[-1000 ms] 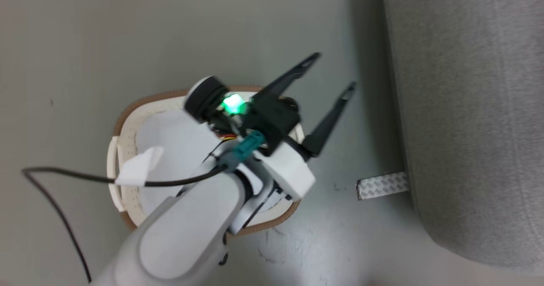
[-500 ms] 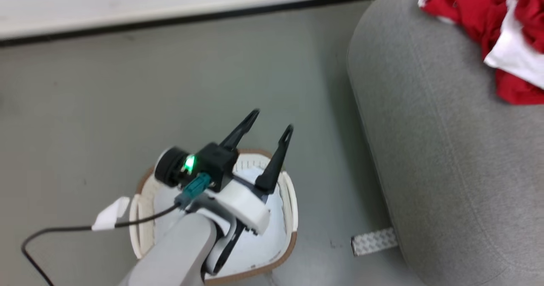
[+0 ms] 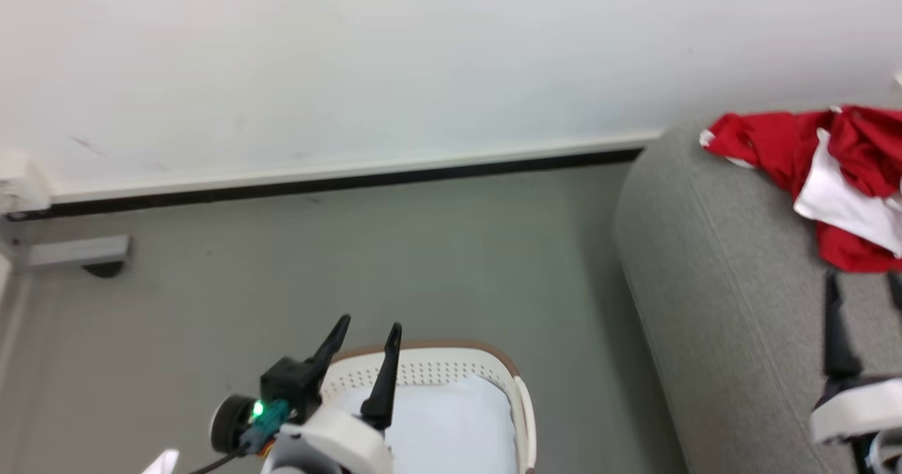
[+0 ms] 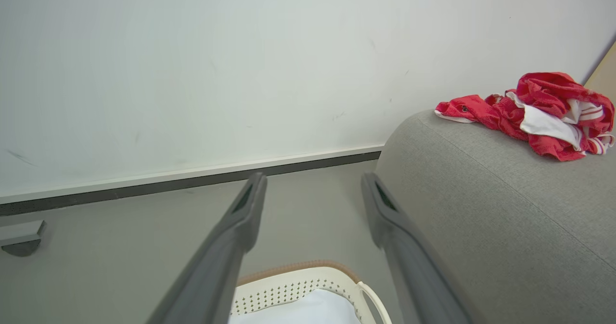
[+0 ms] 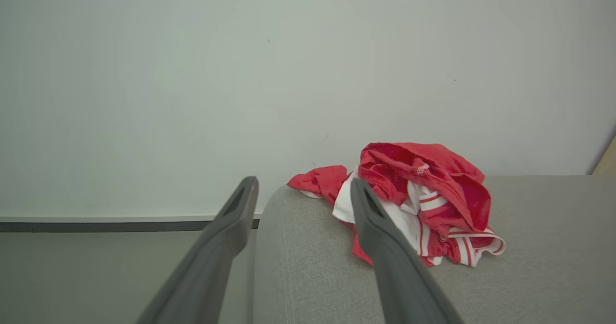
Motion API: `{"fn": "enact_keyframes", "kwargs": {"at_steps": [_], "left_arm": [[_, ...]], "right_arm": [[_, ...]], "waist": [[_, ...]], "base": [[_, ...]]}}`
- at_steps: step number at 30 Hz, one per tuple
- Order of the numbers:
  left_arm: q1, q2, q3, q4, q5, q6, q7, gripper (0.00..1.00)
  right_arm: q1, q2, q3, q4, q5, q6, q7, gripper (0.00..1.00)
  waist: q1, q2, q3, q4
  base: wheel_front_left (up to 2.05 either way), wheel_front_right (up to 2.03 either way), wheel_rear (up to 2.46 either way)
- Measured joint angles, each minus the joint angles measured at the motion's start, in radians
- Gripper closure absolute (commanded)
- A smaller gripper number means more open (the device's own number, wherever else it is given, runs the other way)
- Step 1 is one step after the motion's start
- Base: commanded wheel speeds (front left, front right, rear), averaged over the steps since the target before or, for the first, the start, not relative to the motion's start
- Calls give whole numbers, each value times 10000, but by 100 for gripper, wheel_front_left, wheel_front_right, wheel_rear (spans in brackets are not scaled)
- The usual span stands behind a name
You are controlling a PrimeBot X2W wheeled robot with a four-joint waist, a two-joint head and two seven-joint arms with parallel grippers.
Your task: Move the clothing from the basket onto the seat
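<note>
The clothing lies heaped on the seat, upper right, as the head view lifts from the basket, lower centre; left pincer and right pincer gape empty, the job apparently done.

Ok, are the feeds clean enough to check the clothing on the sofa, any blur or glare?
Head view: slightly soft, wall bright, no glare on the red clothing. Left wrist view: clothing crisp, the left fingers blurred near the lens. Right wrist view: even light, pile sharp on the grey sofa.
</note>
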State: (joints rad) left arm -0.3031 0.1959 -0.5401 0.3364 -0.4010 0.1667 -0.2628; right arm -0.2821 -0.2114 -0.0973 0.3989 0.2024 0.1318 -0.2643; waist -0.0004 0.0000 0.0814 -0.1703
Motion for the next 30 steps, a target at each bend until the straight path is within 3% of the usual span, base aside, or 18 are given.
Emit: {"fn": "enact_keyframes", "kwargs": {"at_steps": [8,16,30], "left_arm": [[1232,-33,1354,-63,207,-157,-13,0],[2199,-548,2671,-113,786,-677,-13,0],[2621,-1154,3962,-165,1647,-1503,-13,0]], "right_arm": [[1489,803,675,-493,234,0,0,0],[2351,1390,715,-646,349,0,0,0],[2685,1569,577,-679,31,0,0,0]], "waist": [[1,0,-791,770],[2,0,-1268,1171],[3,0,-1550,1264]], "base": [[0,0,0],[0,0,0],[0,0,0]]}}
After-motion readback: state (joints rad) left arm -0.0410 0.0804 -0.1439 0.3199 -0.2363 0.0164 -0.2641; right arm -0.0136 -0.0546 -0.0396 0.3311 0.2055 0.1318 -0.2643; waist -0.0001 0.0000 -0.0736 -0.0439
